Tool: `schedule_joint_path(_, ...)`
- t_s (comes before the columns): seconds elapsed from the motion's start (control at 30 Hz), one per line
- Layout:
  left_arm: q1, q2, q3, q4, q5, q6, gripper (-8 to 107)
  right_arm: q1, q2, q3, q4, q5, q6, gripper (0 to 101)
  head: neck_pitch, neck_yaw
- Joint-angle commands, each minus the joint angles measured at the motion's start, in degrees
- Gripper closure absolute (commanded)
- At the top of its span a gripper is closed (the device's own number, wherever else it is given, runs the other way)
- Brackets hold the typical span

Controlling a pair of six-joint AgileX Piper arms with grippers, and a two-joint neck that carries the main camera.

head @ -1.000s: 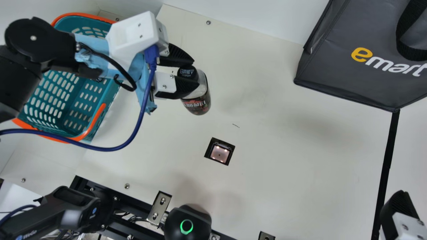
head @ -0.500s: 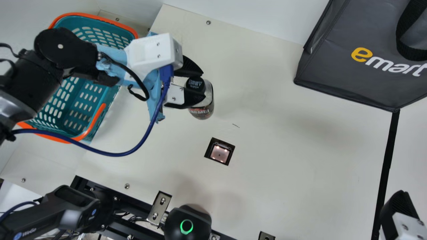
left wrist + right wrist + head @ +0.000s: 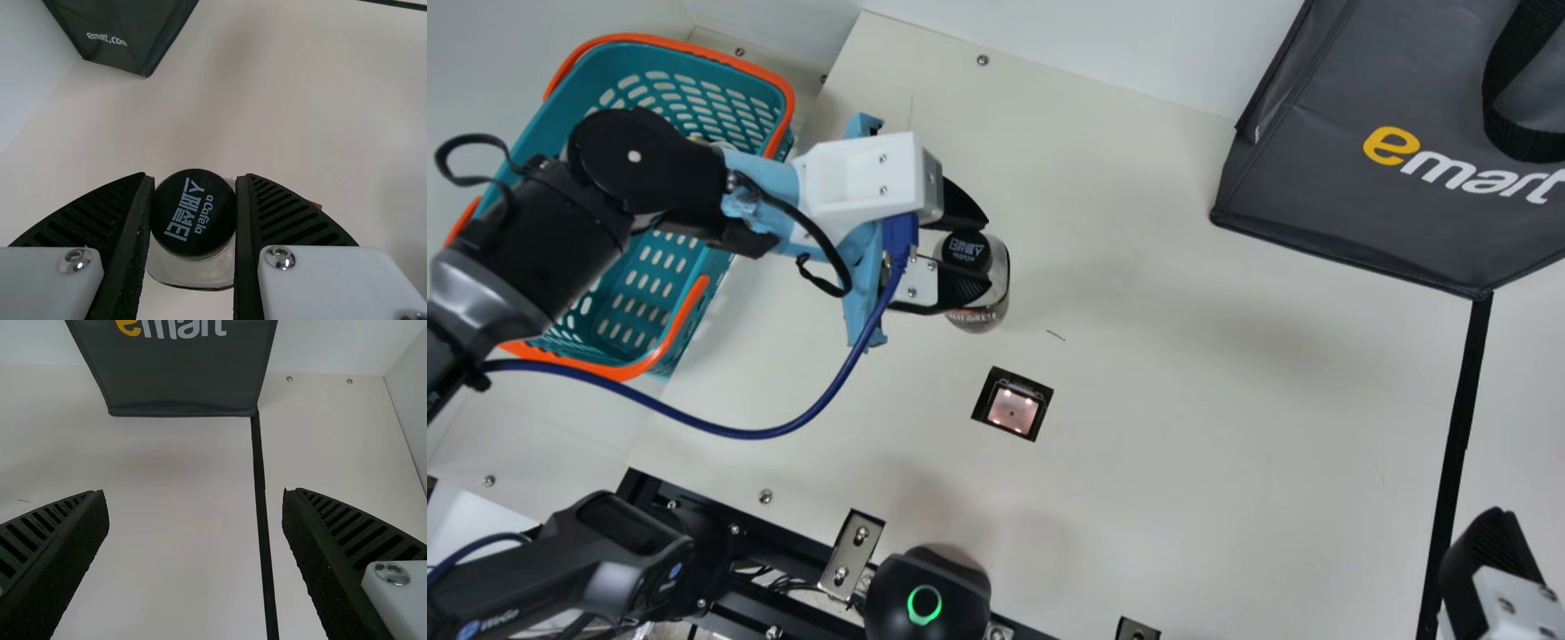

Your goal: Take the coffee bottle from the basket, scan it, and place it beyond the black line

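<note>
Its inside part-hidden, a teal basket [image 3: 636, 58] stands apart from a grey bag [image 3: 1316, 196]; outside both, the coffee bottle [image 3: 980, 318] is clasped at its cap by the left gripper [image 3: 980, 252], while the right gripper [image 3: 1489, 564] gapes

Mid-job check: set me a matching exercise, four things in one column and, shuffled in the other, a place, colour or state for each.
1. Coffee bottle
2. Right gripper
3. Basket
4. Scanner window

A. Set into the table, lit
B. Held between the fingers of the left gripper
C. Teal, with orange handles
D. Open, nothing between its fingers

Pairs: 1-B, 2-D, 3-C, 4-A
</note>
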Motion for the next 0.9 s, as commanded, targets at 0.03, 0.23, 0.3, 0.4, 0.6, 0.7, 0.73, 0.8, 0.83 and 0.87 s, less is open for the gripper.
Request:
schedule_joint_path(0.03, -0.71, -0.05, 0.48, 0.15, -0.76, 0.13, 89, 0.00, 0.00, 0.00, 0.00, 0.00, 0.00, 10, -0.87, 0.14)
schedule_joint_path(0.23, -2.02, -0.08, 1.94, 0.17, -2.50, 0.35, 89, 0.00, 0.00, 0.00, 0.00, 0.00, 0.00, 10, -0.87, 0.14)
schedule_joint_path(0.3, -2.32, -0.02, 2.45, 0.02, -3.17, 0.50, 89, 0.00, 0.00, 0.00, 0.00, 0.00, 0.00, 10, -0.87, 0.14)
schedule_joint_path(0.4, -2.67, 0.11, 3.21, -0.44, -4.38, 0.80, 89, 0.00, 0.00, 0.00, 0.00, 0.00, 0.00, 10, -0.87, 0.14)
schedule_joint_path(0.6, -3.10, 0.64, 4.62, -2.45, -7.92, 0.45, 89, 0.00, 0.00, 0.00, 0.00, 0.00, 0.00, 10, -0.87, 0.14)
schedule_joint_path(0.7, -3.20, 0.89, 5.25, -3.35, -9.29, 0.30, 89, 0.00, 0.00, 0.00, 0.00, 0.00, 0.00, 10, -0.87, 0.14)
schedule_joint_path(0.73, -3.21, 0.98, 5.41, -3.59, -9.63, 0.30, 89, 0.00, 0.00, 0.00, 0.00, 0.00, 0.00, 10, -0.87, 0.14)
schedule_joint_path(0.8, -3.23, 1.11, 5.79, -4.13, -10.15, 0.44, 89, 0.00, 0.00, 0.00, 0.00, 0.00, 0.00, 10, -0.87, 0.14)
schedule_joint_path(0.83, -3.19, 1.18, 5.95, -4.40, -10.22, 0.60, 89, 0.00, 0.00, 0.00, 0.00, 0.00, 0.00, 10, -0.87, 0.14)
schedule_joint_path(0.87, -3.14, 1.20, 6.11, -4.66, -10.13, 0.71, 89, 0.00, 0.00, 0.00, 0.00, 0.00, 0.00, 10, -0.87, 0.14)
